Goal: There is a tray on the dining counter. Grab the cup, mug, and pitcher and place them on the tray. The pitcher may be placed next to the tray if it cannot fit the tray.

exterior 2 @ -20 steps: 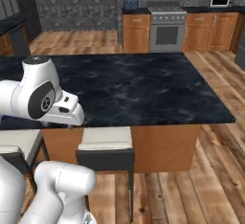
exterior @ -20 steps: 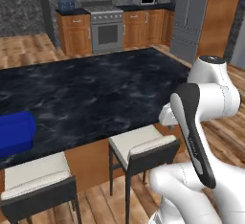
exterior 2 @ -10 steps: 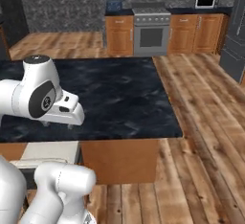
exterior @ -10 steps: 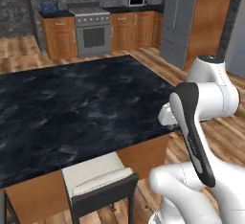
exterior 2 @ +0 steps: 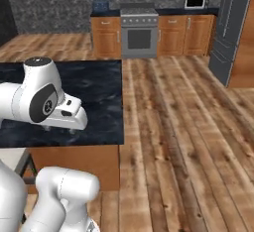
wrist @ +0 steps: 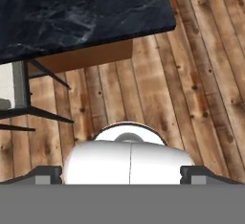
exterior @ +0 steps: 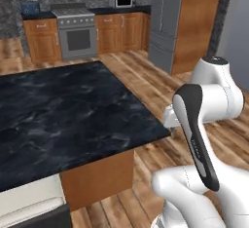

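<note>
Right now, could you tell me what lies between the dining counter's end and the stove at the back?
In the right base view, bare wooden floor runs from the dining counter to the stove; nothing stands there.

You see the table cut off at the left edge of the left base view, and in the right base view the arm's white body covers part of its top. The pale stool beside it runs out of the bottom left corner, so its legs are lost there. In the hand view the claw shows just its two dark fingertips low down, standing wide apart with nothing between them.
</note>
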Motion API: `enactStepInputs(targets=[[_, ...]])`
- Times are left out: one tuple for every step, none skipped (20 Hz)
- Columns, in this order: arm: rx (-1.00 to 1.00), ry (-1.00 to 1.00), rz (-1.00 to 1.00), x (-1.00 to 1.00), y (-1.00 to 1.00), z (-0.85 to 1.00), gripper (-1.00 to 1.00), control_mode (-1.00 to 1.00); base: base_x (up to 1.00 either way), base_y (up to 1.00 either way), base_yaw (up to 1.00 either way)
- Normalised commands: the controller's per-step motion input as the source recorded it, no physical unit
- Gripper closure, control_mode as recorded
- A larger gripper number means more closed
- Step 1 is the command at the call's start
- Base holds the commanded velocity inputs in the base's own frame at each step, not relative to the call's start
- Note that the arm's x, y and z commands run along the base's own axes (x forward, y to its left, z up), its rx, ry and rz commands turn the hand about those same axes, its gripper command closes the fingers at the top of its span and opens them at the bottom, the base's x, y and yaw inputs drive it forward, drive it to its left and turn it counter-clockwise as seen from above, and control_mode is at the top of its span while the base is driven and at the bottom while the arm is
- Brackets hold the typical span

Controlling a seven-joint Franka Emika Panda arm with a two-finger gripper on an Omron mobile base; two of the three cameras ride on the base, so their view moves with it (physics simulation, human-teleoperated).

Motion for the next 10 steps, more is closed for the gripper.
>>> enactStepInputs(targets=[[0.00, 0.00, 0.00, 0.00, 0.00, 0.00, -1.00, 1.00, 0.26, -1.00, 0.00], [0.00, 0.00, 0.00, 0.00, 0.00, 0.00, -1.00, 1.00, 0.26, -1.00, 0.00], [0.00, 0.00, 0.00, 0.00, 0.00, 0.00, -1.00, 1.00, 0.27, -1.00, 0.00], [0.00, 0.00, 0.00, 0.00, 0.00, 0.00, -1.00, 1.00, 0.29, -1.00, 0.00], [0.00, 0.00, 0.00, 0.00, 0.00, 0.00, -1.00, 1.00, 0.29, -1.00, 0.00], [0.00, 0.00, 0.00, 0.00, 0.00, 0.00, -1.00, 1.00, 0.31, -1.00, 0.00], [0.00, 0.00, 0.00, 0.00, 0.00, 0.00, -1.00, 1.00, 0.35, -1.00, 0.00], [0.00, 0.00, 0.00, 0.00, 0.00, 0.00, -1.00, 1.00, 0.38, -1.00, 0.00], [0.00, 0.00, 0.00, 0.00, 0.00, 0.00, -1.00, 1.00, 0.41, -1.00, 0.00], [0.00, 0.00, 0.00, 0.00, 0.00, 0.00, -1.00, 1.00, 0.44, -1.00, 0.00]])
